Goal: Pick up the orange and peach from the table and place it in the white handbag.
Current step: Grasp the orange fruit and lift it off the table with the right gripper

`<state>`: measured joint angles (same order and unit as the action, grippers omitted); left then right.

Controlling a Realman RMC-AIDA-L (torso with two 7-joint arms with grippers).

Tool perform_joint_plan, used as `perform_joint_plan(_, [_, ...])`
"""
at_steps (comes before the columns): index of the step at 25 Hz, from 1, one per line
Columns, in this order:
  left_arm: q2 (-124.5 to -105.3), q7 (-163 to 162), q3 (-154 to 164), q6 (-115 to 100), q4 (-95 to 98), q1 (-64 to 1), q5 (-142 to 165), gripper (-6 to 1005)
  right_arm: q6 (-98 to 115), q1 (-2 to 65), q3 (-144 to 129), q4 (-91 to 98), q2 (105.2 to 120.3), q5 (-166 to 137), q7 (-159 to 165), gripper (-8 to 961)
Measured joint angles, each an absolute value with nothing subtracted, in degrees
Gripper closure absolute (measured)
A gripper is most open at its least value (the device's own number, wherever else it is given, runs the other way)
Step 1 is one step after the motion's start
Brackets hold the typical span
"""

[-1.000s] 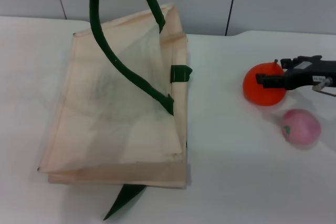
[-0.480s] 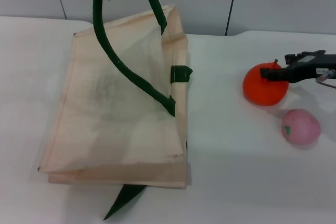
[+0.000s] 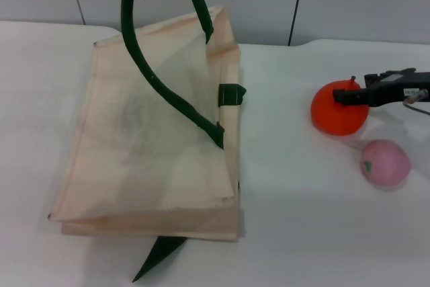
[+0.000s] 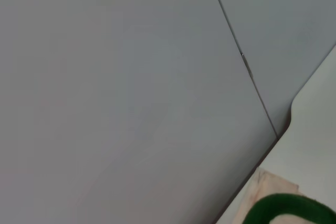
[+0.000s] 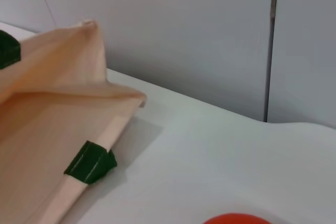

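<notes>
1. White handbag (image 3: 154,146): cream woven cloth, matt, thin enough at the upper layer to look slightly see-through; soft creases.
2. Handles (image 3: 158,78): dark green webbing, matt, thicker than the bag cloth.
3. Orange (image 3: 338,109), at 3 o'clock from the bag: smooth skin, dull sheen, even orange-red.
4. Peach (image 3: 384,162), at 5 o'clock from the orange: pale pink, matt, faintly fuzzy look.
5. Table (image 3: 302,220): white, smooth, low gloss.
6. Right gripper (image 3: 342,97): black, matt, hard plastic or metal; cannot tell which.

no readable text or numbers anywhere; a small white label on the right gripper has print too blurry to read
</notes>
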<state>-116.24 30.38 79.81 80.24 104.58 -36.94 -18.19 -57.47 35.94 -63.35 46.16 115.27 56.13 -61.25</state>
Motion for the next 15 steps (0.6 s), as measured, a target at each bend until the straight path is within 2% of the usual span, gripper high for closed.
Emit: perform_joint_plan(15, [-116.28, 30.3, 79.8, 80.2, 104.7, -37.3, -18.4, 880, -51.1, 40.5, -63.2, 36.7, 115.34, 54.0, -62.2, 133])
